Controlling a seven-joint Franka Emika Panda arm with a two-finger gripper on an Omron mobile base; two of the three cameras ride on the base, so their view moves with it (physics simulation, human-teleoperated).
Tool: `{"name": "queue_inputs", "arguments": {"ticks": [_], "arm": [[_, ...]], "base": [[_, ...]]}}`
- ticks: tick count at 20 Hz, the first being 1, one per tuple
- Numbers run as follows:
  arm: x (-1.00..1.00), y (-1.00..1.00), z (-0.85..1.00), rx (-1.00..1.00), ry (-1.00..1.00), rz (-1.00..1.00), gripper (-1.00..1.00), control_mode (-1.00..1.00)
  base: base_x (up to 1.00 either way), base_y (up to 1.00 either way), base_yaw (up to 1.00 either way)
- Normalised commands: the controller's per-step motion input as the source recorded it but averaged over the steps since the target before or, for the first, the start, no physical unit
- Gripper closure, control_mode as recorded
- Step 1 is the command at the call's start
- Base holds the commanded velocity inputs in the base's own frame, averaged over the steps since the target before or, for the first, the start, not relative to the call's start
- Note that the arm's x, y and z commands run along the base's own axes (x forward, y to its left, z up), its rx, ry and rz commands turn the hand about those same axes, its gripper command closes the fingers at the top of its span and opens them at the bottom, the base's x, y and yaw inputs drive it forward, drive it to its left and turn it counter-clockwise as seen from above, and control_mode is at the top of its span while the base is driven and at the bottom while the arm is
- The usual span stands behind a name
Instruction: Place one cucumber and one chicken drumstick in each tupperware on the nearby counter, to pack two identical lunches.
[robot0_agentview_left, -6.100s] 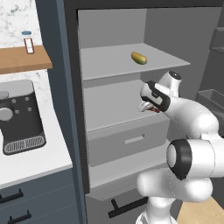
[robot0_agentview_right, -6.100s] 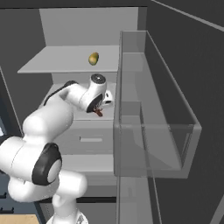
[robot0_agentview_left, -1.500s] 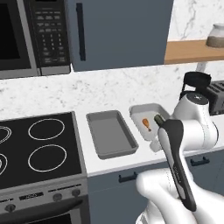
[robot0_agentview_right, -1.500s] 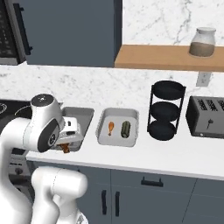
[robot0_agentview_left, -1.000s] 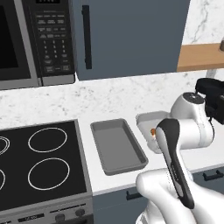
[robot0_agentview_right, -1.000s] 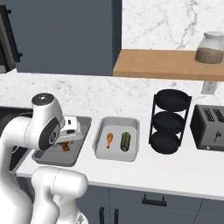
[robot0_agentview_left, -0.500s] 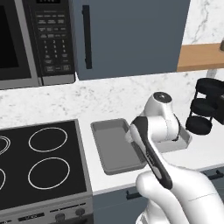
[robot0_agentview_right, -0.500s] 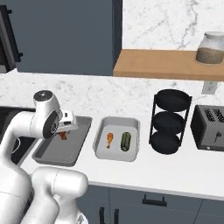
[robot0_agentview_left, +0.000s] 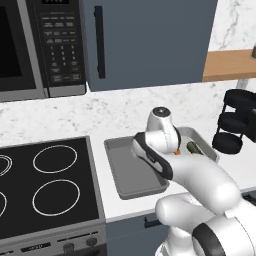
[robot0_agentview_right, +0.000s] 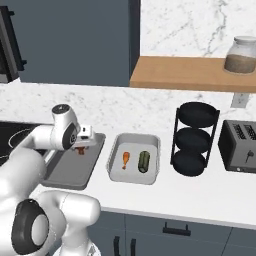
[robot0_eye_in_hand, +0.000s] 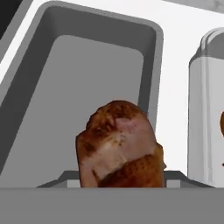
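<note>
Grey right tupperware (robot0_agentview_right: 156, 150) already packed: orange drumstick (robot0_agentview_right: 125, 159) plus cucumber (robot0_agentview_right: 144, 161); fingers (robot0_agentview_right: 80, 149) grip red-brown drumstick (robot0_eye_in_hand: 119, 146) over empty left tupperware (robot0_agentview_right: 60, 175) (second cucumber outstanding, judging by contents).

red-brown drumstick (robot0_eye_in_hand: 120, 146) seemingly over tupperware (robot0_eye_in_hand: 83, 65)

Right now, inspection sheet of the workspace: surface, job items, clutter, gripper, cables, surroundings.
Surface: white counter beside a black cooktop.
Job's things: left tupperware bare; right tupperware holds an orange-brown drumstick and a cucumber; a red-brown drumstick is in the gripper, above the left tupperware.
Clutter: black tiered rack, toaster.
Gripper: gripper shut on the red-brown drumstick.
Cables: nothing seen.
Surroundings: microwave, wooden shelf with a jar.
</note>
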Motion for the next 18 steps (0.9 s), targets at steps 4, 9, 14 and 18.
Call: {"name": "queue_inputs", "arguments": {"ticks": [4, 9, 14, 18], "arm": [[0.13, 0.00, -0.16, -0.01, 0.11, -0.06, 1.00, -1.00], [0.00, 0.00, -0.28, 0.00, 0.10, 0.00, 1.00, -1.00], [0.00, 0.03, -0.68, 0.00, 0.00, 0.00, 1.00, -1.00], [0.00, 0.09, -0.66, 0.00, 0.00, 0.00, 1.00, -1.00]], "base": [[0.00, 0.00, 0.00], [0.00, 0.00, 0.00], [0.00, 0.00, 0.00], [0.00, 0.00, 0.00]]}}
